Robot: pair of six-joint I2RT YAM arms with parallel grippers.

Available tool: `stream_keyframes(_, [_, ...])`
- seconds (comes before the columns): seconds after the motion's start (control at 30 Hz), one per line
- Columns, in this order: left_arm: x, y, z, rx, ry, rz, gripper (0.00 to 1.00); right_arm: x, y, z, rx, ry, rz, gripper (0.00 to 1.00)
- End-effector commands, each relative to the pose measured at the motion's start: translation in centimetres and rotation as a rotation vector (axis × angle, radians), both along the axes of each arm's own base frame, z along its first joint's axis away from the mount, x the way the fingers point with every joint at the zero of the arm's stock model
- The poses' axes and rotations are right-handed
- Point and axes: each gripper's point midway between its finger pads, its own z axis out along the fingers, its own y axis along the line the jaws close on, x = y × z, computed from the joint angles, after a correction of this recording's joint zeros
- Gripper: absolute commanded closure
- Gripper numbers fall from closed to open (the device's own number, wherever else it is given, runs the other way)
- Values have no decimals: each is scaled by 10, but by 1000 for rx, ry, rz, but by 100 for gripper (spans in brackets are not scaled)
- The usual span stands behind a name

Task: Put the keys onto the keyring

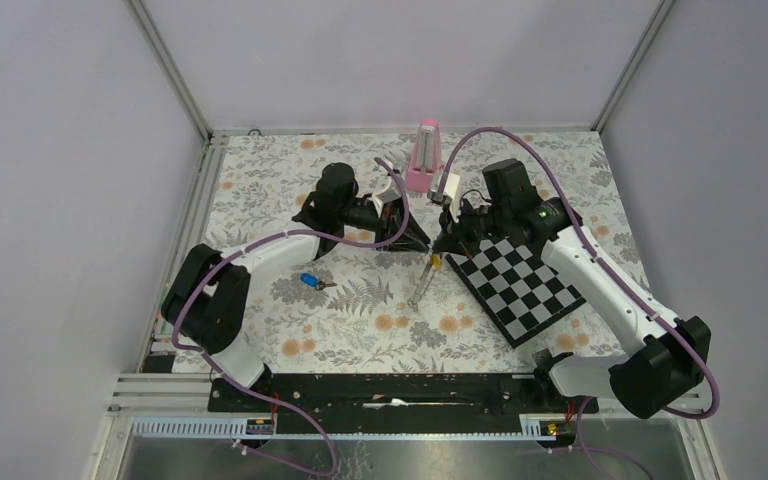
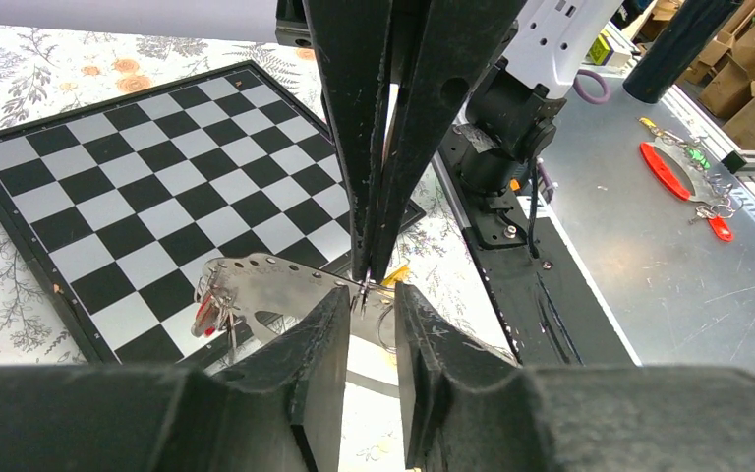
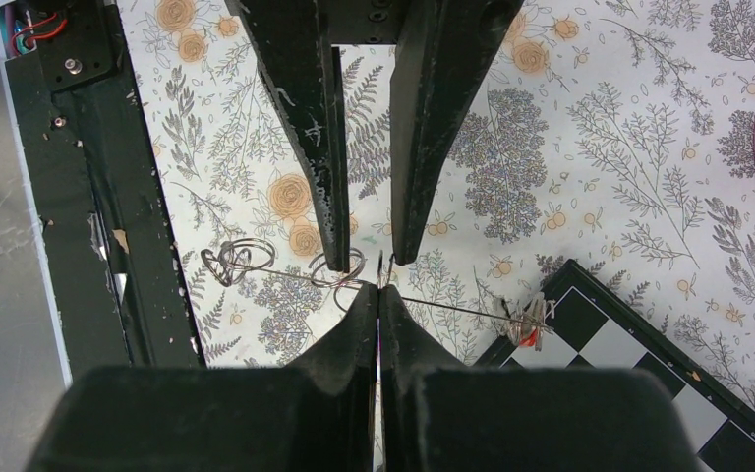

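Observation:
The keyring (image 1: 423,285) is a thin grey strap with silver rings and a small red piece, held up at mid-table. My right gripper (image 1: 444,240) is shut on it near a ring; in the right wrist view its gripper (image 3: 378,288) pinches the strap (image 3: 452,310) edge-on. My left gripper (image 1: 416,240) faces it, jaws open and straddling the pinch point (image 2: 369,305). The strap's flat face (image 2: 265,285) and red piece (image 2: 203,315) show there. The yellow key (image 1: 436,263) hangs at the rings (image 2: 398,274). The blue key (image 1: 309,280) lies alone on the cloth to the left.
A chessboard (image 1: 520,285) lies on the right under the right arm. A pink metronome-like block (image 1: 425,155) stands at the back centre. The black base rail (image 1: 390,390) runs along the near edge. A spare red-handled keyring (image 2: 673,172) lies on the metal bench beyond.

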Motion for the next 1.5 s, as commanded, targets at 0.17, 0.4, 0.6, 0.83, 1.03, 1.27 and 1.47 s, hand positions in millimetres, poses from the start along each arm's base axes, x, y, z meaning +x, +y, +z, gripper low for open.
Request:
stream_keyframes(0.17, [-4,-3,13,-42,-56,-33,80,2,8,17,53,-50,19,100])
stream_keyframes(0.4, [-6,-5,11,-38,-50,-40,80,1,9,18,62,-49,20,100])
stream_keyframes(0.6, [-7,-6,8,-35,-48,-45,81,0,9,19,68,-56,18,100])
stream_keyframes(0.83, [-7,-6,4,-31,-44,-45,86,0,9,21,79,-60,16,100])
stream_keyframes(1.03, [-8,-5,1,-27,-35,-49,94,-1,9,24,91,-66,14,100])
stream_keyframes(1.27, [-10,-3,8,-38,-39,-42,100,3,5,25,99,-67,-11,98])
stream_keyframes(1.47, [-11,5,40,-120,-20,-4,100,8,-7,37,172,-70,-66,72])
